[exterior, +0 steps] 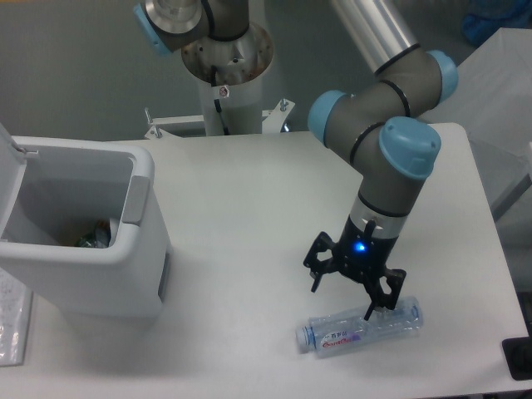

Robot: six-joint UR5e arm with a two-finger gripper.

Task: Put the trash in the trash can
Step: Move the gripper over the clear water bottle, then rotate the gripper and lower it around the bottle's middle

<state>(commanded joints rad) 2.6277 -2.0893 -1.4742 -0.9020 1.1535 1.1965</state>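
A grey wall stands at the back of the room, and in front of it is a big white table point(249, 208) with rounded corners. On the left side of the table sits the trash can point(125, 274), a large white bin with its lid point(8, 179) tipped up and open at the far left. A grey panel point(135, 199) sits on the right rim of the bin. Down inside the bin lies the crumpled wrapper point(96, 235), white with green bits, resting near the bottom against the right wall. The other piece of trash, a clear plastic bottle point(362, 330), lies on its side on the table near the front edge, well apart from the bin. Its cap end points left and it has a label with blue and pink on it. The robot arm point(391, 125) is grey with light blue caps on its joints. It reaches down from the top of the picture and bends over the right part of the table. Its base point(226, 62) stands at the back on a white post. The gripper point(355, 287) is black with a small blue light on it, and it hangs right above the bottle. Its two fingers are spread apart. The finger tips are still well above the bottle, and the fingers are not closed on the bottle. At the bottom right corner of the table a small dark object point(517, 357) pokes into view, too cut off to tell what it is.
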